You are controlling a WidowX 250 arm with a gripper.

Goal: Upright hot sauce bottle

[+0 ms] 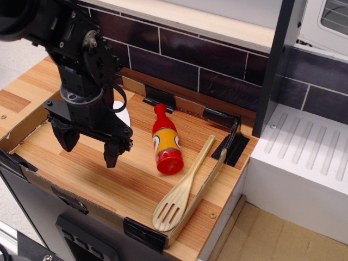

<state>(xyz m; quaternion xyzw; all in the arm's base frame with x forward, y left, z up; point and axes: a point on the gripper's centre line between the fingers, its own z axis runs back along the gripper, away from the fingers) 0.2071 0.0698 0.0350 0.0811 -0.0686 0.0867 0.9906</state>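
The hot sauce bottle (165, 141) lies on its side on the wooden tabletop (109, 179), its red cap toward the back wall and its red base toward the front. It has a yellow-orange label with a white oval mark. My gripper (88, 148) is black, points down and is open and empty. It hangs just above the wood, to the left of the bottle. Its right finger (112, 153) is a short way from the bottle and not touching it.
A slotted wooden spatula (182, 190) lies diagonally to the right of the bottle, by the right rim. A white object (123, 115) shows partly behind my arm. A low rim with black corner brackets (231, 142) borders the board. A dark tiled wall runs behind; a white drainboard (304, 163) stands to the right.
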